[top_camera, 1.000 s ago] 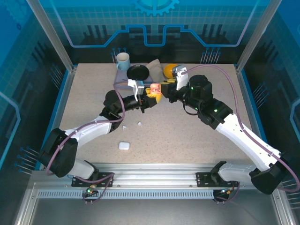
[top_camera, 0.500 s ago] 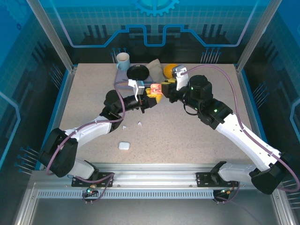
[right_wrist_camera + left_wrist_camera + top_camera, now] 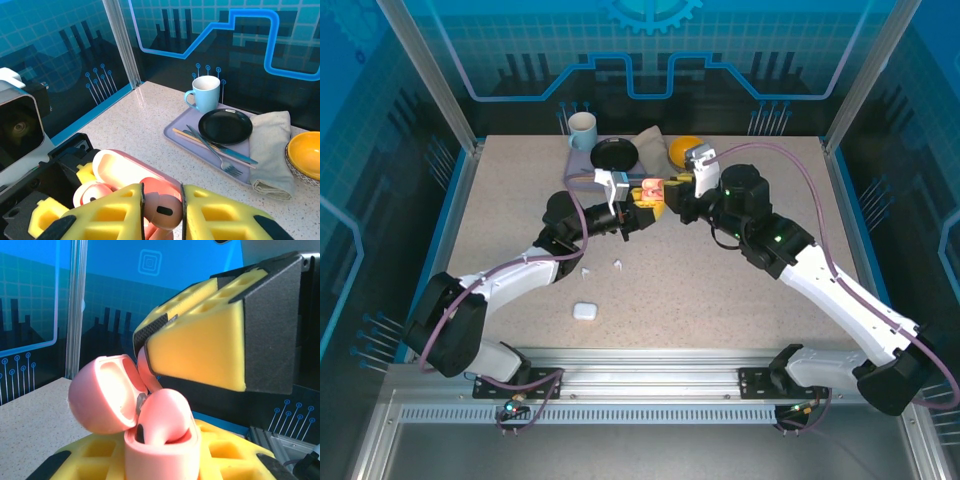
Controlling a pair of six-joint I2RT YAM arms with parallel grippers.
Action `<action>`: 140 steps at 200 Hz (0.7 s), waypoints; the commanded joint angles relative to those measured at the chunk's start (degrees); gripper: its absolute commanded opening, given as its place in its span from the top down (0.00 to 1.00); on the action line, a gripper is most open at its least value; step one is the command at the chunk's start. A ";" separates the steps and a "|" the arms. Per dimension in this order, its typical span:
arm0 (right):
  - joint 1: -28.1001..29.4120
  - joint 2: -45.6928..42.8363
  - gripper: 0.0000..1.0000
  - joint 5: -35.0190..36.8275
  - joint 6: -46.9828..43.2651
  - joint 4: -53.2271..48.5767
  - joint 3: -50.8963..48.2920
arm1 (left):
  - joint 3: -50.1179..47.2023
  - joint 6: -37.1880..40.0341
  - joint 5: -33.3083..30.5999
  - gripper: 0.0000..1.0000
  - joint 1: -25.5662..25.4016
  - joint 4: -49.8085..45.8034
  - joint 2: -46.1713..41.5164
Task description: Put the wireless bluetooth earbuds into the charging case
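**Enclosed two-arm robot test cell in a laboratory.**
A speckled worktop [image 3: 720, 290] is fenced by aluminium posts [image 3: 432, 75] that carry blue printed panels [image 3: 520, 60] showing circuit traces and a gear motif [image 3: 650, 12]. The left arm [image 3: 510, 280] and right arm [image 3: 840, 295], both white and black, are bolted to a slotted metal rail [image 3: 650, 362] along the near edge, each trailing a purple cable [image 3: 800, 175]. At the far edge lies a tray [image 3: 180, 131] bearing a mug [image 3: 582, 129] and a black plate [image 3: 614, 154]. A folded cloth [image 3: 650, 140] and an orange bowl [image 3: 680, 150] lie to its right.
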 commanded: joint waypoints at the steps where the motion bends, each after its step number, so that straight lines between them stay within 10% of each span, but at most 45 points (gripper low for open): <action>1: 1.17 -0.34 0.78 0.15 -0.33 0.50 -0.48 | 2.41 0.16 0.31 1.00 -0.46 2.26 0.09; 140: 6.28 1.16 0.63 5.04 -4.62 -2.65 2.22 | 2.55 -0.26 -0.21 1.00 -0.45 3.49 1.57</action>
